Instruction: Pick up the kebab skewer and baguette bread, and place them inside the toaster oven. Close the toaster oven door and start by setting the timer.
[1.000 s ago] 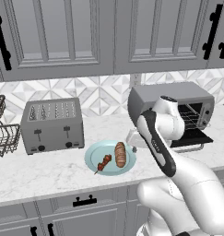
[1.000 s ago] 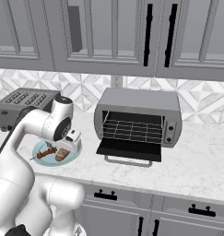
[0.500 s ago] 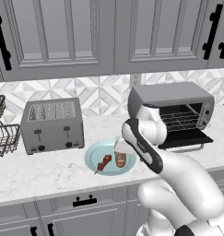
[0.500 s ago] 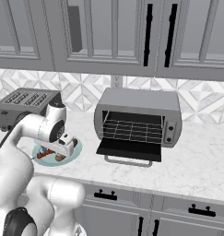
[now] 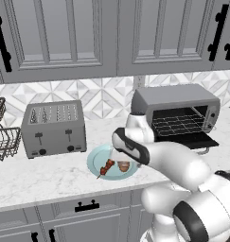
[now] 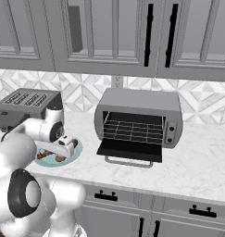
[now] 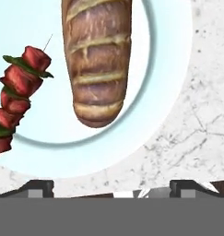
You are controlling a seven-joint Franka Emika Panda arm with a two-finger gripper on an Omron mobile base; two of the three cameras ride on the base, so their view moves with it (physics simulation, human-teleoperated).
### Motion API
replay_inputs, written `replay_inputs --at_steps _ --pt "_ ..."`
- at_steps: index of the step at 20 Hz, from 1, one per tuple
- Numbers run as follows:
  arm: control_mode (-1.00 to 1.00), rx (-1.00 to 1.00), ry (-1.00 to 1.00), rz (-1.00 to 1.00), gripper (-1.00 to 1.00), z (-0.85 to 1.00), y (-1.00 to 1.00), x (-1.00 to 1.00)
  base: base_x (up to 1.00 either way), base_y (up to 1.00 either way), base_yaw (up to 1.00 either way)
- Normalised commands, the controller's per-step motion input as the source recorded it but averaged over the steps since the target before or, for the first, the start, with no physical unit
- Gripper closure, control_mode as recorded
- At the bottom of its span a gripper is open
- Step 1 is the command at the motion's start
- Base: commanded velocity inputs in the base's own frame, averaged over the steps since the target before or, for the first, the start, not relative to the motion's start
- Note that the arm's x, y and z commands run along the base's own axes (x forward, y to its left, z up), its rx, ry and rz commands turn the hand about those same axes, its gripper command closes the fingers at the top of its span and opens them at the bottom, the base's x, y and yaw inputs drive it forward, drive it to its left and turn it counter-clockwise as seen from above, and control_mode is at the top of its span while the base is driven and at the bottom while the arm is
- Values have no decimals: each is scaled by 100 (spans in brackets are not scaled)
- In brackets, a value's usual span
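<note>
On a teal plate [image 7: 166, 83] lie the baguette bread [image 7: 97, 60] and, to its left, the kebab skewer [image 7: 19, 101] with red chunks. My gripper [image 7: 112, 189] hangs open just above the plate's rim, near the baguette's rounded end, with nothing between its fingertips [image 7: 39, 188]. From the left base, the skewer [image 5: 107, 167] shows on the plate [image 5: 98, 158], while my arm covers most of the baguette [image 5: 123, 166]. The toaster oven [image 6: 139, 118] stands to the right with its door [image 6: 130, 150] folded down open and the rack bare.
A grey four-slot toaster [image 5: 54, 127] stands left of the plate, and a wire basket [image 5: 0, 137] lies further left. The marble counter [image 6: 197, 162] runs on to the right of the oven. Upper cabinets hang above.
The hand has swung left and come down from beside the oven to low over the plate. The jaws stayed open. The food has not moved.
</note>
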Motion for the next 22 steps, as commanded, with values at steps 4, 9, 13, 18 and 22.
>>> replay_inputs --at_steps 4,9,13,18,22 --pt "-100 -2 3 0 -100 -30 11 44 0 0 0" --pt "-100 0 0 0 -100 -33 1 28 0 0 0" --pt "-100 0 1 0 -100 -34 0 13 0 0 0" --pt "-100 0 0 0 -100 -18 0 0 0 0 0" --pt "-100 0 0 0 100 -12 0 0 0 0 0"
